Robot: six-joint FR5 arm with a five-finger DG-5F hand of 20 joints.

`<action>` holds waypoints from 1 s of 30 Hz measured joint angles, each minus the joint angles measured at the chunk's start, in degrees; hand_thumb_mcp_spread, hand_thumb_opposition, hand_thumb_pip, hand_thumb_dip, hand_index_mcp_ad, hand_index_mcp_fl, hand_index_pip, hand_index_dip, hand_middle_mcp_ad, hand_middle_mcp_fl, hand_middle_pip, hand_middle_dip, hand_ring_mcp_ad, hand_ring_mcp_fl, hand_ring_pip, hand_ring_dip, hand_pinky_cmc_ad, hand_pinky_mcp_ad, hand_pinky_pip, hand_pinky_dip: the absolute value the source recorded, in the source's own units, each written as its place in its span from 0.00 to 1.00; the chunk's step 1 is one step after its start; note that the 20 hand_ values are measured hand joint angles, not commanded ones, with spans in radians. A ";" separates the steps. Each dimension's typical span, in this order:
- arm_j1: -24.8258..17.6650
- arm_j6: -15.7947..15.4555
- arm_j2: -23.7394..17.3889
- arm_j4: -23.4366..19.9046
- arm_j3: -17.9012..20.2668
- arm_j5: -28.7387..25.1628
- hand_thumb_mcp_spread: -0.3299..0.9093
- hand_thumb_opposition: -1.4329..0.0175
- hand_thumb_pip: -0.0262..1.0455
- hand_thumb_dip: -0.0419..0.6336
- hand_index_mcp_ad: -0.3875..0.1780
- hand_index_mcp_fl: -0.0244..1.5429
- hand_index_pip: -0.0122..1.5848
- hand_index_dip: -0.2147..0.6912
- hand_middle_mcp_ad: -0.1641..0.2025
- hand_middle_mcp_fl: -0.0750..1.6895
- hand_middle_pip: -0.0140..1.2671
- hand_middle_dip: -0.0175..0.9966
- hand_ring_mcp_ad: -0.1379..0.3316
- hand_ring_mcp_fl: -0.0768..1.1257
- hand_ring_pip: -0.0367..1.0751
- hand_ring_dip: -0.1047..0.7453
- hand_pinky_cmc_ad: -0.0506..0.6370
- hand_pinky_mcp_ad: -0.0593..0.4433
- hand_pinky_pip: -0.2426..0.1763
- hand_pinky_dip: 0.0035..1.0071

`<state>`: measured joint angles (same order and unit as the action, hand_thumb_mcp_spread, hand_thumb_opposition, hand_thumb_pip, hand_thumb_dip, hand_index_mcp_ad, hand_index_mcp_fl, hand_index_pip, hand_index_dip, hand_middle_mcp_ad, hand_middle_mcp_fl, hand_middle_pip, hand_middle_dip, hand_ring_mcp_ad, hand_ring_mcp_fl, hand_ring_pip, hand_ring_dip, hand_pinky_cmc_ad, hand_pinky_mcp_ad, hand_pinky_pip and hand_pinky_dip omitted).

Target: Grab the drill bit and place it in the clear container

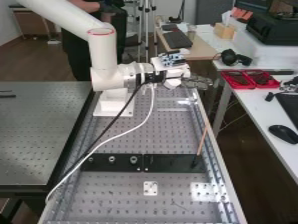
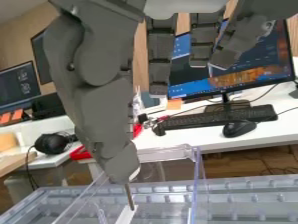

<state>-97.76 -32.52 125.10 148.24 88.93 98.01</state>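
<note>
1. Two perforated metal bench tops (image 1: 113,195) lie side by side.
2. One white robot arm (image 1: 103,55) reaches in over the right-hand one.
3. Two lit monitors (image 2: 246,60) stand beyond, with one black keyboard (image 2: 213,118) and one black mouse (image 2: 240,129).
4. Two black plates (image 1: 174,163) sit end to end across the bench; three round metal parts (image 1: 134,160) are on the left plate.
5. One clear container (image 2: 163,154), open-topped, is beneath the hand.
6. One dark grey hand (image 1: 196,81) is partly closed: its thumb points down, pinching the bit at the tip; the other fingers hang apart. What presses from behind is hidden.
7. Two red trays (image 1: 238,80) sit side by side on the white desk (image 1: 249,102).
8. One drill bit (image 2: 130,196), slim and nearly upright, points down between the container's walls; I cannot tell whether it touches the bottom.
</note>
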 joint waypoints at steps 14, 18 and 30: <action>0.29 -0.23 0.20 5.09 -1.69 1.05 0.63 0.39 0.56 0.41 0.35 0.29 0.51 0.45 0.58 0.18 0.11 0.23 0.74 0.12 0.12 0.19 0.58 0.42 0.40 0.19; 0.47 -0.07 0.12 5.45 -1.66 1.13 0.57 0.42 0.63 0.41 0.42 0.15 0.45 0.47 0.59 0.14 0.10 0.23 0.74 0.10 0.11 0.19 0.52 0.41 0.35 0.23; 1.12 -0.04 -1.54 5.01 -0.16 -0.03 0.51 0.48 0.68 0.41 0.50 0.03 0.37 0.50 0.58 0.09 0.10 0.23 0.74 0.08 0.11 0.19 0.50 0.41 0.32 0.30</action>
<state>-96.63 -32.55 123.56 153.25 88.77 97.98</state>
